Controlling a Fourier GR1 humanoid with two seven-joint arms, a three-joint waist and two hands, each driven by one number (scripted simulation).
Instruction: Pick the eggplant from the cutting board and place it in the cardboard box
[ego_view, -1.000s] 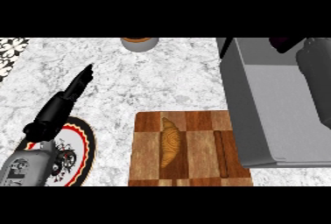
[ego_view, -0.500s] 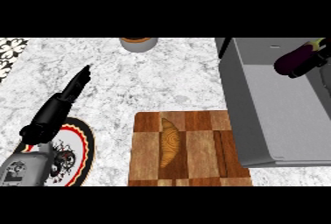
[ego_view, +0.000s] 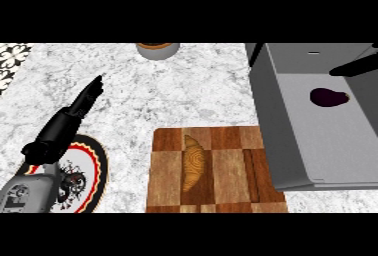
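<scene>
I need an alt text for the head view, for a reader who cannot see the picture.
A dark purple eggplant lies inside the grey box at the right, with the black right hand just above it. A brown croissant rests on the wooden cutting board, and the black left hand is stretched out over the marble counter above a patterned plate.

The eggplant (ego_view: 328, 97) now lies loose on the floor of the grey box (ego_view: 295, 150), near its far right corner, where half a second ago it sat in the right hand (ego_view: 354, 67). That hand is now apart from it, only dark straight fingers showing at the box's far right edge; a second ago the hand hid the eggplant.
</scene>
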